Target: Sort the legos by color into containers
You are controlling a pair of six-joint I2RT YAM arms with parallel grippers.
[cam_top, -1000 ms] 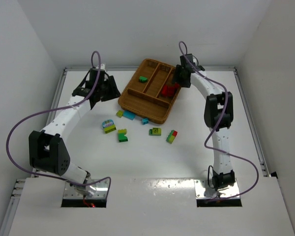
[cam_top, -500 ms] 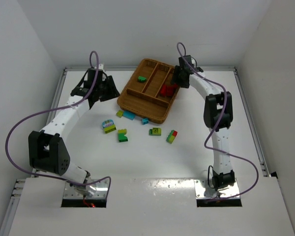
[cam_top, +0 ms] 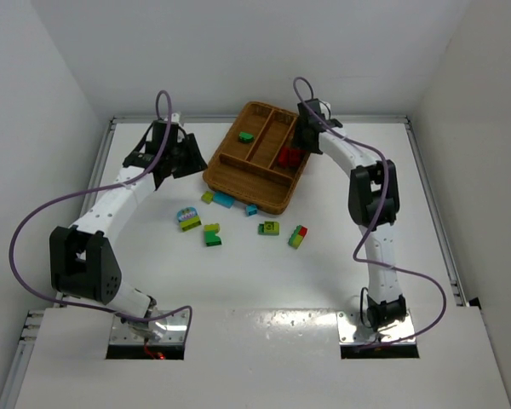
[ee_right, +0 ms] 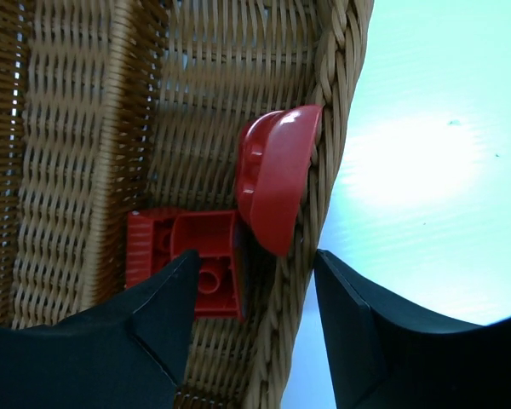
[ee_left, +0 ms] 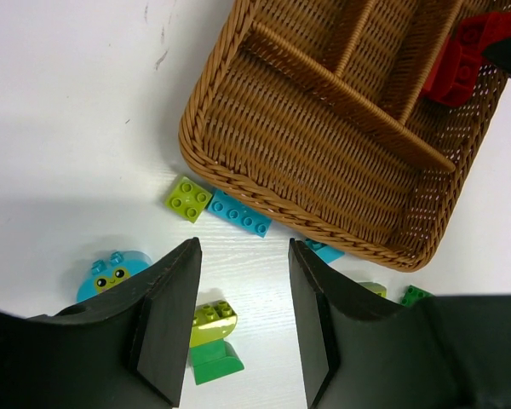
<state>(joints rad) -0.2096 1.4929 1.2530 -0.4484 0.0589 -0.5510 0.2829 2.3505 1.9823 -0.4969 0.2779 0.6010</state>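
Note:
The brown wicker tray [cam_top: 243,167] sits at the back centre of the table. Its right container holds two red legos [cam_top: 289,156], seen close up as a curved piece [ee_right: 277,175] leaning on the rim and a brick [ee_right: 192,264]. A green lego [cam_top: 247,135] lies in the left container. My right gripper [cam_top: 302,136] hangs open over the tray's right rim [ee_right: 328,128], its fingers either side of that rim and empty. My left gripper [cam_top: 166,158] is open and empty left of the tray. Below it lie a lime-on-green lego [ee_left: 211,336], a lime square [ee_left: 188,198] and a blue brick [ee_left: 238,215].
More loose legos lie in front of the tray: a blue-and-lime face brick [cam_top: 187,219], a small blue one [cam_top: 251,210], a green one [cam_top: 269,227] and a red-and-green one [cam_top: 297,236]. White walls enclose the table on three sides.
My right gripper has shifted a little to the left, further over the tray's right container. The left arm and the loose legos have stayed put.

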